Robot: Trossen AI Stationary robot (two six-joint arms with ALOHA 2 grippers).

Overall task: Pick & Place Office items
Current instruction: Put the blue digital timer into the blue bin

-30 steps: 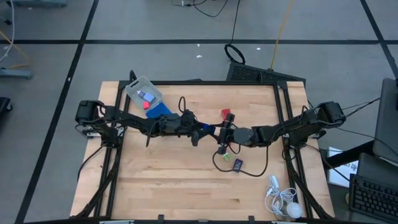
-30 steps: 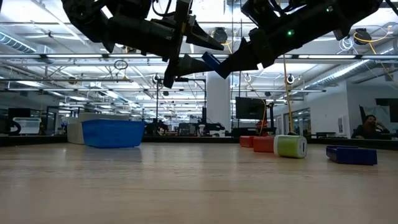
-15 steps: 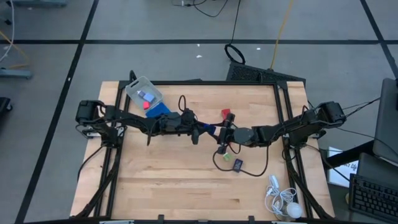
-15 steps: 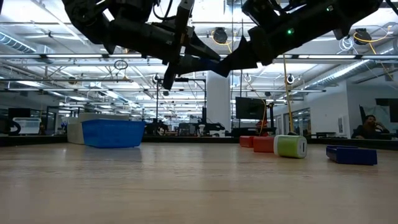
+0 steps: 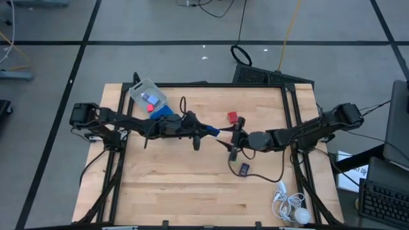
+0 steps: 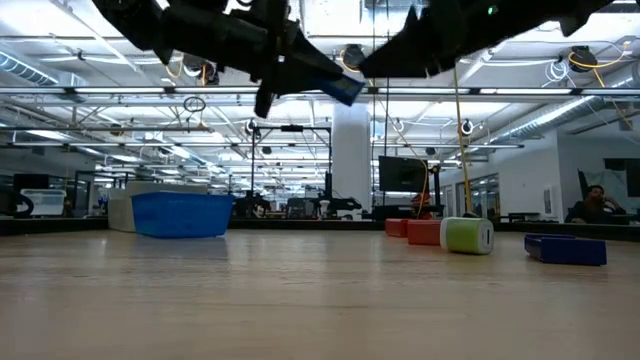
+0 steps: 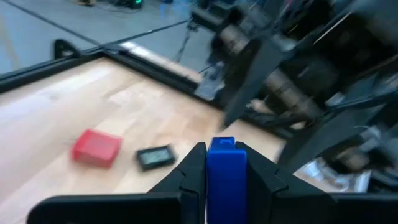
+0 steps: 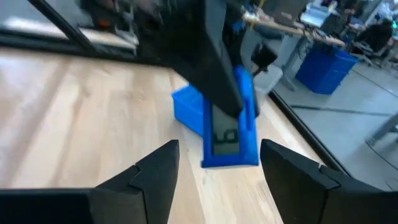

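A blue piece [image 7: 226,180] is held between the two fingers of the left gripper [image 5: 206,132], which are closed on its sides. In the left wrist view the piece stands upright between the fingers [image 7: 189,172], and in the right wrist view a pale window is seen on its face [image 8: 231,138]. The piece is carried above the table [image 5: 166,191], near its middle, and in the low view it is seen high over the wooden surface [image 6: 344,88].

The right gripper [image 5: 232,141] is found just beside it, a little nearer to the front edge, and its fingers [image 8: 158,167] are spread wide with nothing between them. The two grippers are close to each other but they are not touching.

On the table under the right gripper a dark rectangular piece with a pale centre [image 5: 243,168] is lying, with a dark cable passing near it. A red block [image 5: 233,117] is seen toward the far edge, beside the right arm. In the low view a green piece [image 6: 467,235] is standing beside two red blocks [image 6: 420,231].

Behind the left arm, near the far left corner, a clear plastic box [image 5: 147,96] is placed with small pieces inside, and a blue tray [image 5: 163,113] is lying just beside it. A white corded gadget [image 5: 289,206] is resting at the front right corner
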